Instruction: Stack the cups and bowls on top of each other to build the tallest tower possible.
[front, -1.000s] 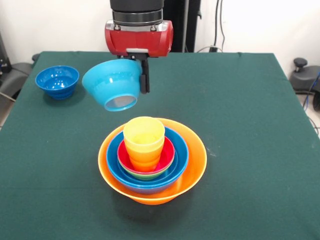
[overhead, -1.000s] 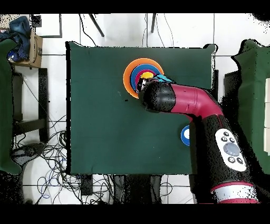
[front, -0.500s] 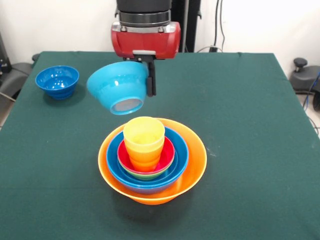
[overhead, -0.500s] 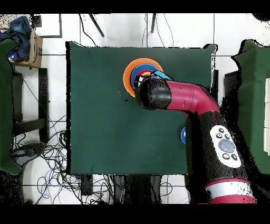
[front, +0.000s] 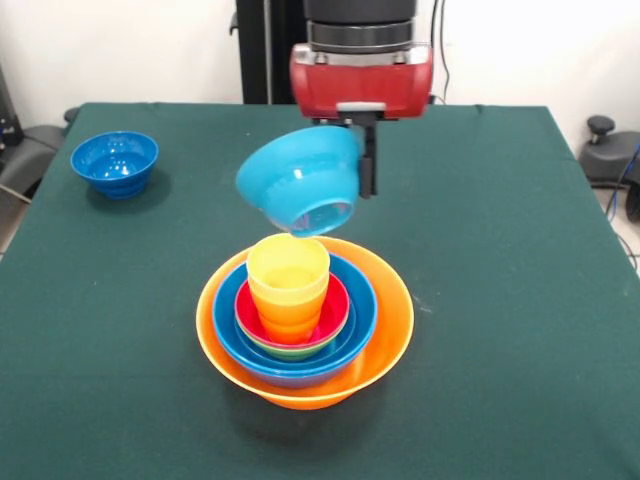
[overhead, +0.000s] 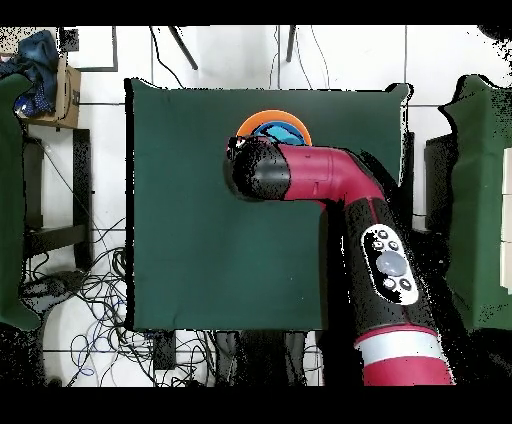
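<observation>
The gripper (front: 362, 165) pinches the rim of the light-blue bowl (front: 300, 192), tilted, at 12 o'clock above the yellow cup (front: 288, 276); light, slippery plastic.

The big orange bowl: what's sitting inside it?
The orange bowl holds a blue bowl, then red and green ones, with stacked yellow and orange cups. Anything beneath stays hidden.

Held a light-blue bowl (front: 301, 180); stacked yellow cup (front: 288, 270) over orange, red, green, blue, orange; dark-blue bowl (front: 114, 162) on green cloth (front: 500, 250).
</observation>
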